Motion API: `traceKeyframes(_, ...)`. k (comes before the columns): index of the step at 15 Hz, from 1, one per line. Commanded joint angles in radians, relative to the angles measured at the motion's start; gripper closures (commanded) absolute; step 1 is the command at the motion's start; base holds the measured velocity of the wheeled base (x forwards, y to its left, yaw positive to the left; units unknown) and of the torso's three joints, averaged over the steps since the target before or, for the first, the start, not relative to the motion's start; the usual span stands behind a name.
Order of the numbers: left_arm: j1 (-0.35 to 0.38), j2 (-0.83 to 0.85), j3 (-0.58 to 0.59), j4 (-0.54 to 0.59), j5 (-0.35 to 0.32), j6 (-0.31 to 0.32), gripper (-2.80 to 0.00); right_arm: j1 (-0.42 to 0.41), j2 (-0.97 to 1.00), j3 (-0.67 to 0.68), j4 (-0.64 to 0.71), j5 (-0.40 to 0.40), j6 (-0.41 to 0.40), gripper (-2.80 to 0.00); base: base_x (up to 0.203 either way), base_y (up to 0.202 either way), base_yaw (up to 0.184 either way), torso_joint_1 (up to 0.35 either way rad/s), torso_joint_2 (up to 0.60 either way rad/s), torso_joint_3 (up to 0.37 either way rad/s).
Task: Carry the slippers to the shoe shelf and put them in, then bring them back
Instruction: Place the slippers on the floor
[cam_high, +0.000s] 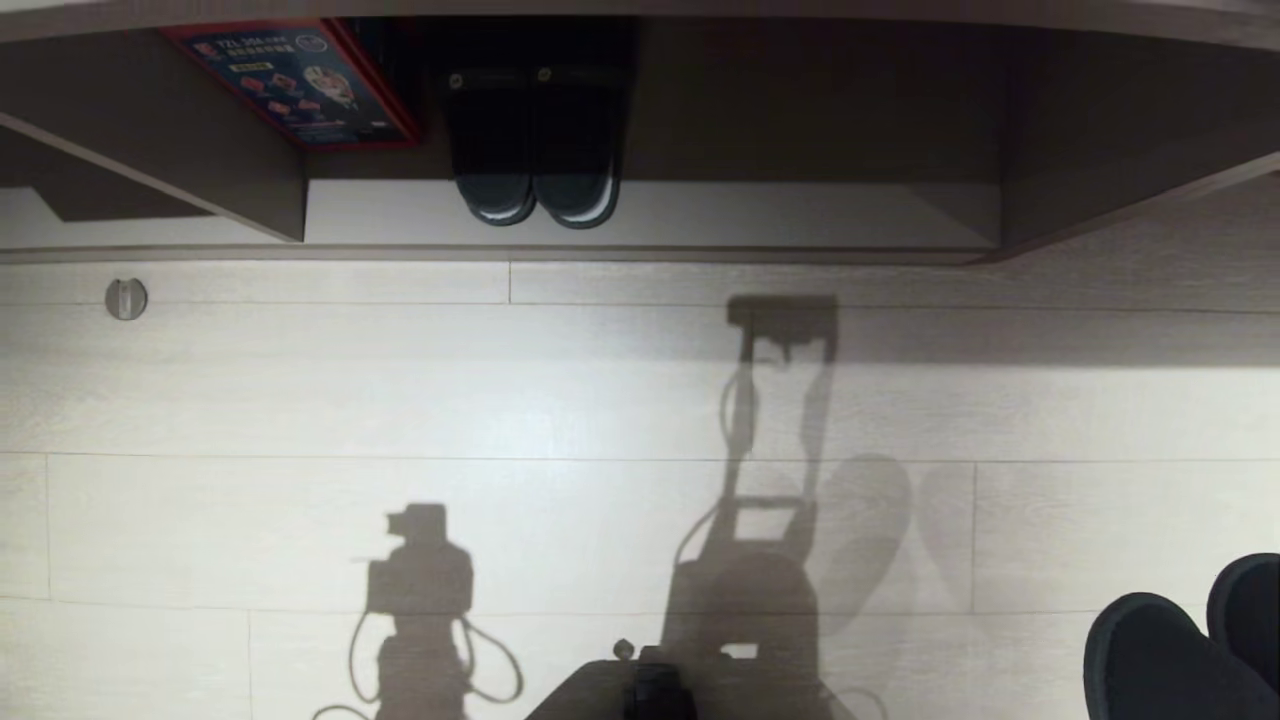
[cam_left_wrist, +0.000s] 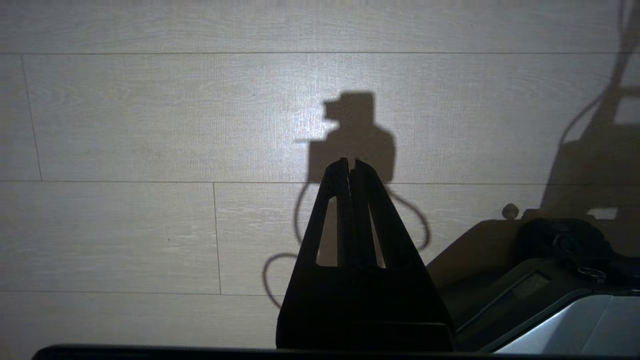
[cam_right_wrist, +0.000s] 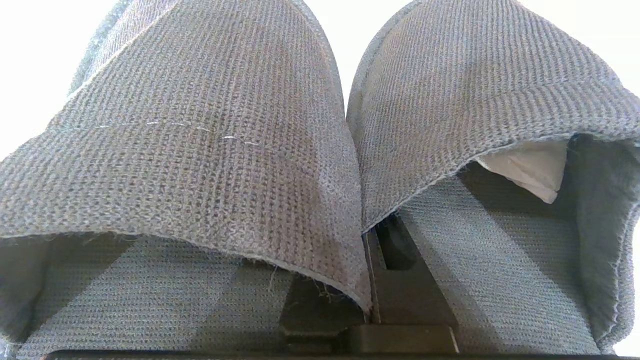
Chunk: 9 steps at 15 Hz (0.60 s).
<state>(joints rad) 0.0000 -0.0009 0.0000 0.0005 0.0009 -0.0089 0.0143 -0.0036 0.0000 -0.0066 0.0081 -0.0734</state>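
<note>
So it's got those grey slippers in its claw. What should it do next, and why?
Probably roll closer to the shoe shelf. The right gripper is shut on the slippers, pinching their inner edges, but a wide strip of floor lies before the shelf, where black slides already sit, with free room beside them.

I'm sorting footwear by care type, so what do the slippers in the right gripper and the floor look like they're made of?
The slippers look like soft grey woven or knit fabric, matte: a ribbed mesh texture, frayed band edges and a visible stitch line show. The floor looks like pale wood-grain plank or laminate with a faint sheen; plank seams and a soft light patch suggest it, though it could be printed vinyl.
</note>
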Motion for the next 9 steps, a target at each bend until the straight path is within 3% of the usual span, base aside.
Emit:
traceKeyframes(1, 0.0, 0.001, 0.001, -0.001, 0.001, 0.0, 0.0, 0.0, 0.005, 0.0, 0.0, 0.001, 0.001, 0.0, 0.0, 0.0, 0.0, 0.004, 0.01, 0.206)
traceKeyframes(9, 0.001, 0.001, 0.0, -0.001, 0.001, 0.0, 0.0, 0.001, 0.005, 0.0, -0.001, 0.0, 0.0, 0.0, 0.0, 0.0, 0.0, 0.002, 0.0, 0.202)
